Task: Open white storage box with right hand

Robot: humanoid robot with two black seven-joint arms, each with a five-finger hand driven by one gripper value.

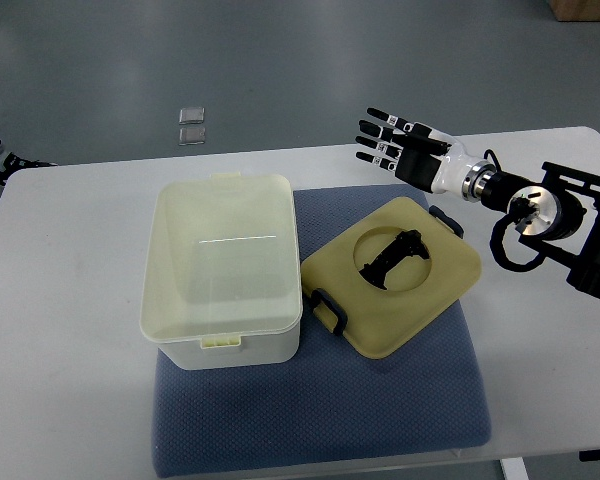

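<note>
On the white desk (70,300), a blue-grey mat (420,400) covers the middle and runs to the near edge. White storage box (223,268) sits on the mat's left part, its far end reaching past the mat onto bare desk. Box is closed; its cream lid is on, hiding the interior. Small latch tabs at the far and near rims.

A separate tray lies flat on the mat just right of the box, rotated so its corners point toward the desk edges; its left corner is touching or nearly touching the box's right wall, cannot tell which. Tray is tan, with a round recess holding a black object (395,256) and black handles midway along two opposite sides.

Right hand (400,150) hovers over the far edge of the desk, beyond the tray and apart from it. Fingers spread wide and straight, pointing left, holding nothing. Forearm runs in from the right edge.

Beyond the desk, on the grey floor, two small clear squares (191,124) lie together.
</note>
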